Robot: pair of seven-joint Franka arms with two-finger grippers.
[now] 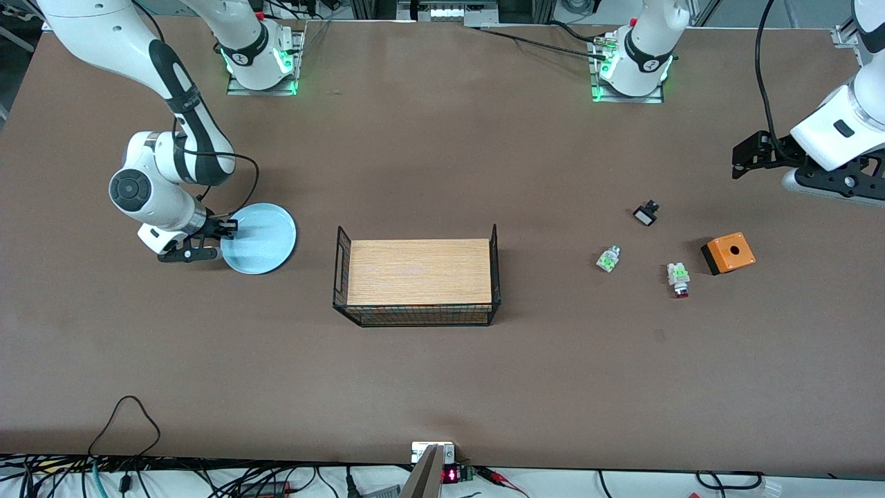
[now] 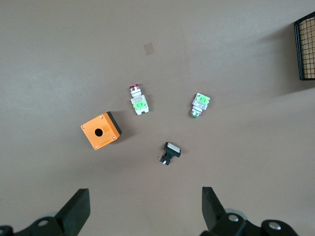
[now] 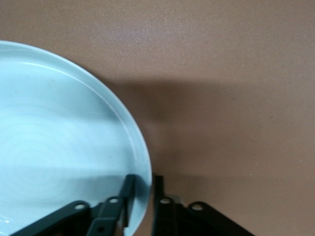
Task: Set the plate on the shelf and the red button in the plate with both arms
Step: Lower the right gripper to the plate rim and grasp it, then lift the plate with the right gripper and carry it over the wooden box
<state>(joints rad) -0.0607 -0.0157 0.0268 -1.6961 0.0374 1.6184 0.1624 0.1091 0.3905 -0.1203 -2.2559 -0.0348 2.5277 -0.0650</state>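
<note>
Jaws, front view: right gripper (image 1: 227, 226) closing around plate (image 1: 266, 238) rim, plate on table toward right arm's end; left gripper (image 1: 743, 160) waits aloft.
Left wrist view: fingers (image 2: 76, 209) spread wide above red button (image 2: 138, 101), orange box (image 2: 101, 131).
Right wrist view: fingers (image 3: 127, 194) straddle plate (image 3: 54, 142) edge, still apart.

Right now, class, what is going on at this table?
The right hand is at the plate, its fingers closing on the rim, one inside and one outside. The plate sits on the table toward the right arm's end. The left hand waits open in the air over the table near the red button, which lies untouched. The wire basket in the middle holds neither yet.
</note>
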